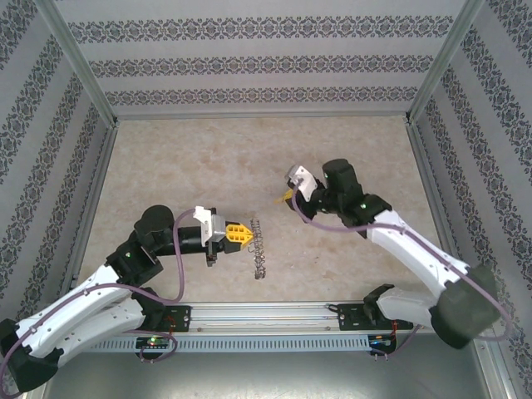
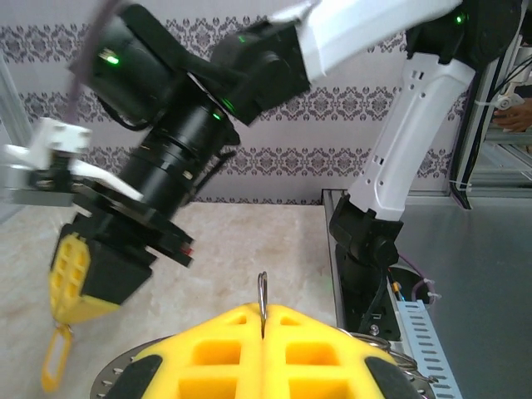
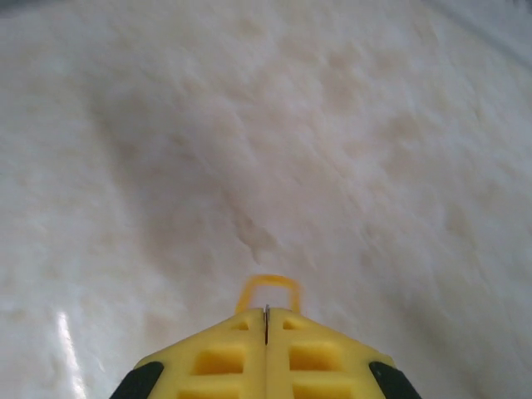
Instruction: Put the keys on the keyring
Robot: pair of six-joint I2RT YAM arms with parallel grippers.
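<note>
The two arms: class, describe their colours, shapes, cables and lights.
The left arm and right arm have white shells, black rounded joints and a green light each. A purplish cable runs along each. The left gripper and right gripper have yellow waffle-patterned fingers.

The left pincer (image 2: 263, 320) was closed on the keyring (image 2: 262, 289), whose thin edge stood up between its tips. Beyond and right of that pincer, the right pincer (image 2: 63, 312) held a yellow key (image 2: 55, 362) over the worktop (image 2: 249, 241).
</note>
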